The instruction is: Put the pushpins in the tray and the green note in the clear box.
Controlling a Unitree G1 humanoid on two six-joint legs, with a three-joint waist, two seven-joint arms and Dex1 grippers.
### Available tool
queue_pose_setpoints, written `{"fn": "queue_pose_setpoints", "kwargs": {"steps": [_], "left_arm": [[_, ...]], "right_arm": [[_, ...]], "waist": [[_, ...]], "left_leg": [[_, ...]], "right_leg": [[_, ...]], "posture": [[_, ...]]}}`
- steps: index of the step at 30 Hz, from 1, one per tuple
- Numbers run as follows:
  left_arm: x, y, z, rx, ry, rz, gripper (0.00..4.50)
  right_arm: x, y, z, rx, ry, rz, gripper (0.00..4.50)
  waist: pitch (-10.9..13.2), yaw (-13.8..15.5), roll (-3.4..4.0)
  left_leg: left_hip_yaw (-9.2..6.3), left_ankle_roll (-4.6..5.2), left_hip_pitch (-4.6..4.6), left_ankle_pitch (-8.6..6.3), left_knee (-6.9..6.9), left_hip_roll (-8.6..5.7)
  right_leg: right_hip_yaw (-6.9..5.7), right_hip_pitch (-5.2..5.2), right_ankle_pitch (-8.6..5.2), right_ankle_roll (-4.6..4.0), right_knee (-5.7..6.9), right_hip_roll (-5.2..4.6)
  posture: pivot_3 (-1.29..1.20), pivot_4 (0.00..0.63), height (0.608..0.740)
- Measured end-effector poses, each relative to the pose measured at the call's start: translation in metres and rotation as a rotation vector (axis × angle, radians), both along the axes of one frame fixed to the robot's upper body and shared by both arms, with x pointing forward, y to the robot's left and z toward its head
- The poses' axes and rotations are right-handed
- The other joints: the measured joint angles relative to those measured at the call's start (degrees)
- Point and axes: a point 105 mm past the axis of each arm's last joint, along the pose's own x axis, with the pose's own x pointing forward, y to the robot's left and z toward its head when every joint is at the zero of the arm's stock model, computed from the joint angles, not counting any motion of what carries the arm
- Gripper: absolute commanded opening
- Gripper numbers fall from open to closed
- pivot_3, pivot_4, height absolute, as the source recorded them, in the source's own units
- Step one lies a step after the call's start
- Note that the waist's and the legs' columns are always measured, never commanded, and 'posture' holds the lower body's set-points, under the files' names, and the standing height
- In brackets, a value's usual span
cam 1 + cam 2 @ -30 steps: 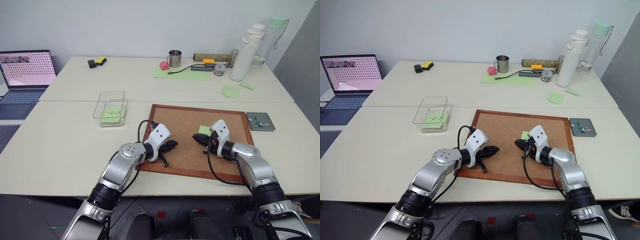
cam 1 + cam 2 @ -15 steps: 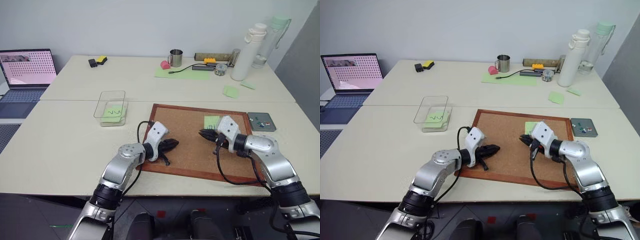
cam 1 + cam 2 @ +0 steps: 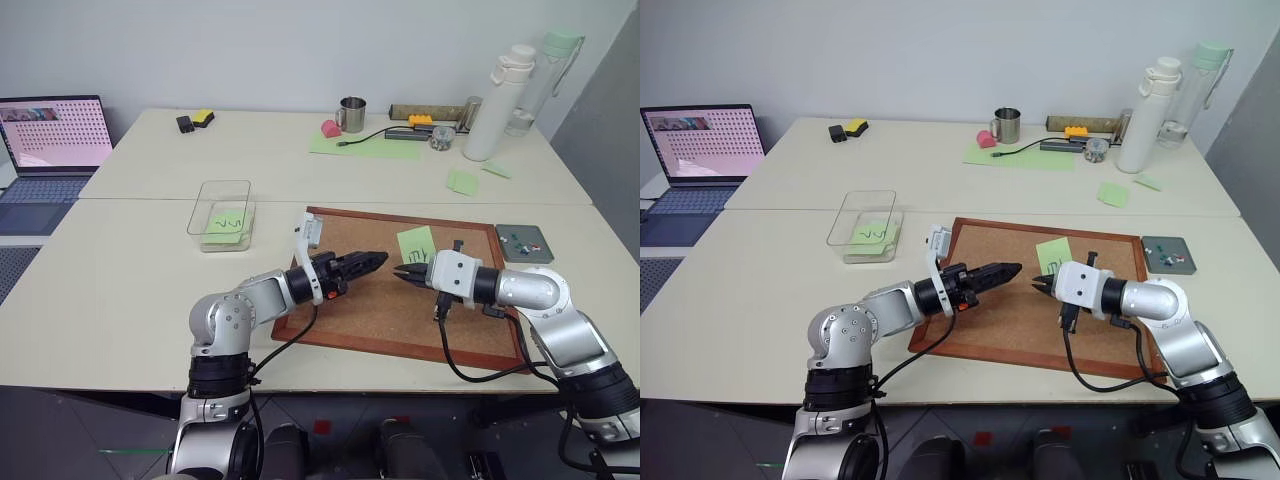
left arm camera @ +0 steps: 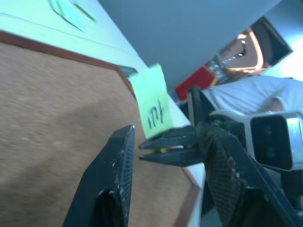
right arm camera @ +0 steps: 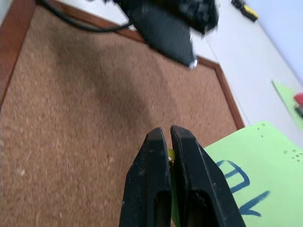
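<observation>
The right gripper [image 3: 404, 272], pinched shut, holds the green note [image 3: 418, 243] above the cork board [image 3: 380, 310]; the opened left gripper [image 3: 372, 260], at its nine o'clock, should be closed squarely on the paper.

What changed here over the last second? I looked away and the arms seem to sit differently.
Both arms rose off the cork board. The right gripper, shut on the green note, lifted it clear of the board. The left gripper opened its fingers and now points at the right one, fingers either side of its tips. The clear box, with another note inside, and the grey tray stayed put.
</observation>
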Motion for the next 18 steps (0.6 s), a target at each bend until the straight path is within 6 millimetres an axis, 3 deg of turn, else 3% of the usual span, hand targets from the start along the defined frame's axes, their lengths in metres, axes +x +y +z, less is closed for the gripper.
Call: {"fn": "queue_pose_setpoints", "kwargs": {"steps": [4,16,18], "left_arm": [[-0.001,-0.003,0.000,0.003,0.001,-0.009,2.18],[-0.002,-0.010,0.012,-0.055,-0.014,-0.033,2.18],[-0.001,-0.008,0.013,-0.052,-0.027,-0.025,1.83]], "right_arm": [[-0.007,0.014,0.012,0.013,-0.024,0.047,0.00],[-0.031,0.041,0.021,0.003,-0.014,0.181,0.00],[-0.031,0.042,0.022,0.000,-0.016,0.186,0.00]], "waist": [[0.00,0.04,0.00],[0.00,0.13,0.00],[0.00,0.12,0.00]], "left_leg": [[-0.21,0.00,0.00,0.00,0.00,-0.02],[-0.32,-0.01,-0.01,0.00,0.01,-0.05],[-0.32,-0.01,-0.01,0.00,0.01,-0.05]], "right_leg": [[-0.03,0.01,0.00,-0.01,-0.01,0.00],[-0.06,0.02,0.00,-0.01,-0.02,-0.01],[-0.06,0.02,0.00,-0.02,-0.02,-0.01]], "posture": [[0.00,0.150,0.740],[0.00,0.150,0.740],[0.00,0.150,0.740]]}}
